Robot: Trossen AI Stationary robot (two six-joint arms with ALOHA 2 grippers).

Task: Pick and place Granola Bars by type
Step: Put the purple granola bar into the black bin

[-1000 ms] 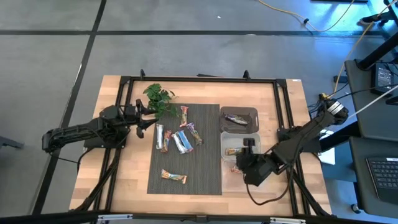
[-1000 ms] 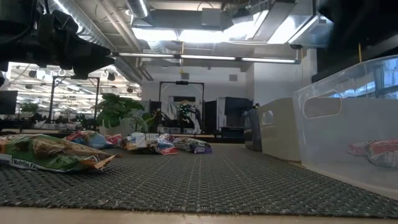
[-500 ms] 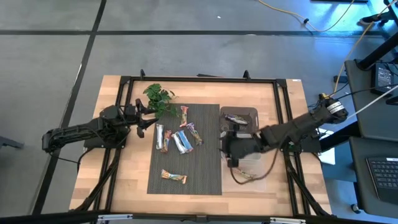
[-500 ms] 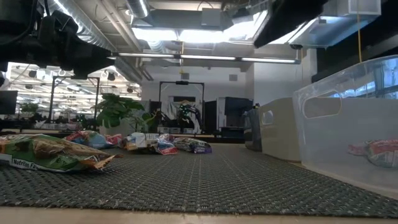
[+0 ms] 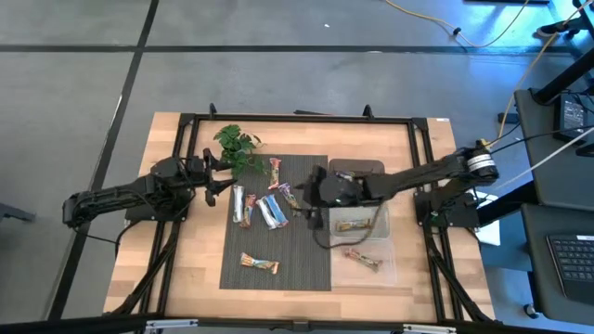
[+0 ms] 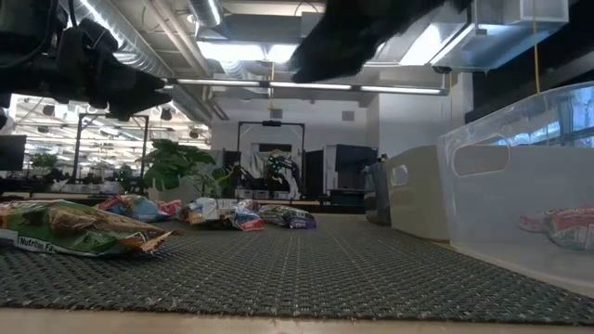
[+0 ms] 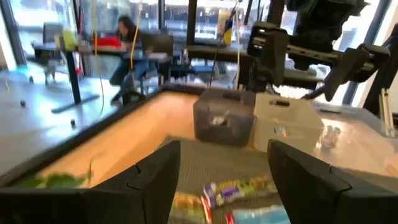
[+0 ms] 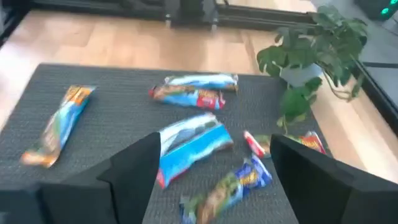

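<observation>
Several granola bars lie flat on the dark ribbed mat (image 5: pixel 278 232): a blue-white one (image 8: pixel 193 146), a blue-red one (image 8: pixel 196 90), an orange one (image 8: pixel 59 124), a green-purple one (image 8: pixel 233 183), and one alone near the front (image 5: pixel 259 264). My right gripper (image 5: pixel 316 197) hangs open over the mat's right part, above the cluster, touching nothing. My left gripper (image 5: pixel 215 178) hovers open at the mat's left edge, beside the plant (image 5: pixel 237 144). Its fingers straddle empty air above bars (image 7: pixel 239 186).
Three bins stand in a row right of the mat. The far one is dark (image 5: pixel 364 170). The middle clear one (image 5: pixel 371 211) holds a bar (image 5: pixel 353 225). The near clear one (image 5: pixel 385 271) holds a bar (image 5: pixel 365 261). A black frame borders the table (image 5: pixel 297 119).
My right gripper has swung from above the middle clear bin toward the table's far-left and now stands over the mat's right part. A bar now shows in the near bin.
</observation>
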